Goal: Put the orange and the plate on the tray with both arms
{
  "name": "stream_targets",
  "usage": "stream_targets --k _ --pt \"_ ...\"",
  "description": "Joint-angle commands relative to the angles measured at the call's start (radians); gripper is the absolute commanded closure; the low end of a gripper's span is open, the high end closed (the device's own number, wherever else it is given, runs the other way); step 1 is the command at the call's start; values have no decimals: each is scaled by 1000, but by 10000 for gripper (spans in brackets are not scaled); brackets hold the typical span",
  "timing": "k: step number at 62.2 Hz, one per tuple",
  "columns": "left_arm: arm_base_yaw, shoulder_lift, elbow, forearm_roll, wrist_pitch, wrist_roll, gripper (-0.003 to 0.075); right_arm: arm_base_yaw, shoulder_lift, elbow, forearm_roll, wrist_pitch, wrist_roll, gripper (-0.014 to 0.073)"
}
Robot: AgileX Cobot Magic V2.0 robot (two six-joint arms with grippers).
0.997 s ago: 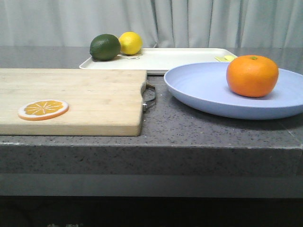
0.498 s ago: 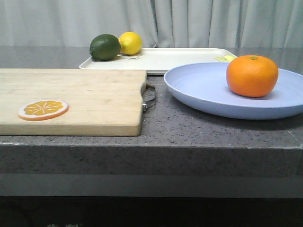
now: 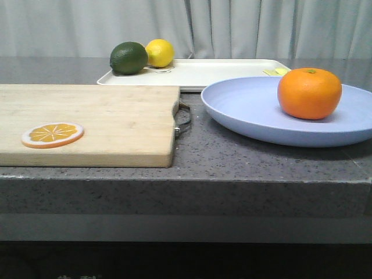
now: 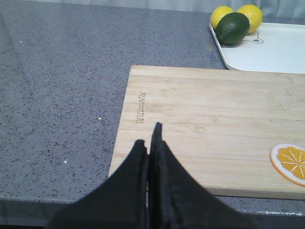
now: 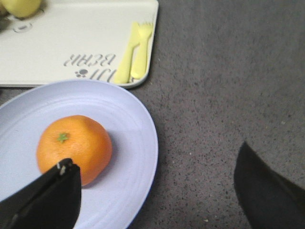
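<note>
The orange sits on the lavender-blue plate at the right of the counter; both also show in the right wrist view, the orange on the plate. The cream-white tray lies behind the plate and also shows in the right wrist view. My right gripper is open and empty, above the plate's rim beside the orange. My left gripper is shut and empty, over the near edge of the cutting board. Neither gripper shows in the front view.
A wooden cutting board with an orange slice lies at the left, its metal handle near the plate. A green lime and a yellow lemon sit at the tray's left end. Yellow cutlery lies on the tray.
</note>
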Motion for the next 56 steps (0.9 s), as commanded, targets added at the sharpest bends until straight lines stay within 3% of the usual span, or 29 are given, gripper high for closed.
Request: stream_targets --k 1,14,31,46,53,56 --pt "4 9 -25 -8 -83 -8 738 -22 101 -74 7 -35 45 -16" --pt "4 9 -25 -8 -83 -8 738 -49 325 -203 31 38 64 187" --pt "4 9 -25 -8 -91 -8 738 -44 486 -336 45 168 56 193" --pt "4 9 -25 -8 -91 -8 738 -44 574 -397 141 253 -60 204" --pt "4 9 -25 -8 -92 -8 738 -44 595 -405 204 276 -97 313" --pt "4 9 -25 -8 -93 -8 738 -44 606 -407 223 284 -102 413"
